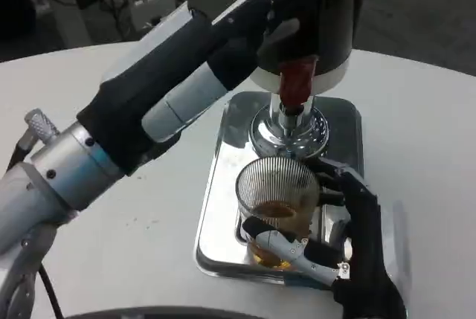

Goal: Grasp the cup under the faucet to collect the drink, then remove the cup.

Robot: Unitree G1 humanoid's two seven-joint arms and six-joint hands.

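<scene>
A ribbed clear glass cup (277, 200) holding a little amber drink is held above the shiny metal drip tray (223, 185), right below the chrome faucet (288, 122) with its red tap handle (297, 81). My right hand (335, 237) wraps around the cup from the right and front, fingers curled against its wall. My left hand (275, 7) reaches up to the dark dispenser body (327, 7) above the tap handle; its fingers are partly hidden against the dispenser.
The white round table (111, 222) stretches left and right of the tray. My left forearm (149, 103) crosses diagonally above the table's left half. Dark floor and white clutter lie beyond the far edge.
</scene>
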